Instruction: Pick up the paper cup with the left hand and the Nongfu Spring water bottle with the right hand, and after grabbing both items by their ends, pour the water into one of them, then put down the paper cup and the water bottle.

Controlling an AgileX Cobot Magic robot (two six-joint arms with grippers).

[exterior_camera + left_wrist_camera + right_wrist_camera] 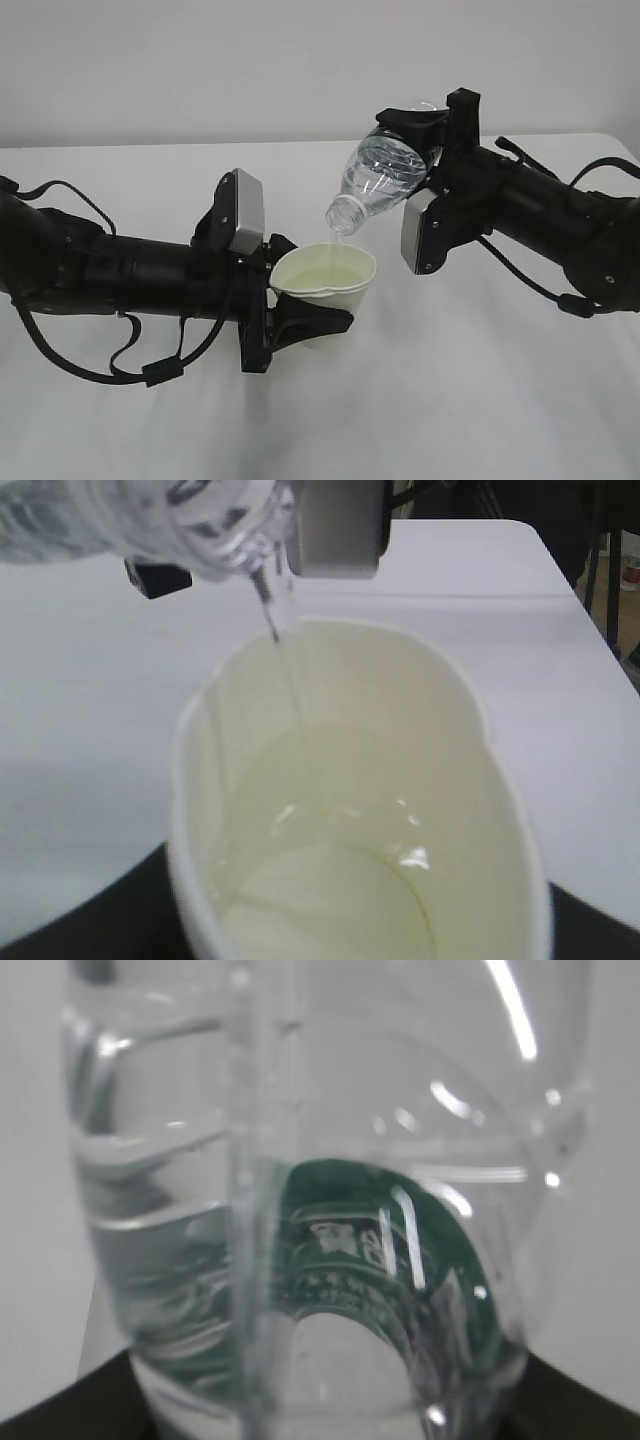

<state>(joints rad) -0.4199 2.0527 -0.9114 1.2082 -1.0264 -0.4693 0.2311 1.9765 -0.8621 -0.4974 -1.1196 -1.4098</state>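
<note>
1. The white surface (480,400) carries nothing under the work; both task things are held in the air above it
2. The right arm (540,215) comes in from the right. Its gripper (432,135) is clenched on the base end of the bottle (385,170), which is tipped neck-down to the left, mouth just above the cup's far rim
3. The left arm (130,275) lies low from the left. Its gripper (300,315) grasps the cup (325,275) round its side; the cup leans, and its rim looks squeezed to an oval in the left wrist view
4. A thin stream (285,660) of water runs from the bottle mouth down the cup's inner wall; the cup is already about half full
5. Pouring is the step in hand. To do it well, I judge: keep the mouth inside the rim line, hold the tilt steady so the stream stays thin, and keep the cup from leaning further, since its lower lip would spill first. Do not squeeze the soft cup harder
</note>
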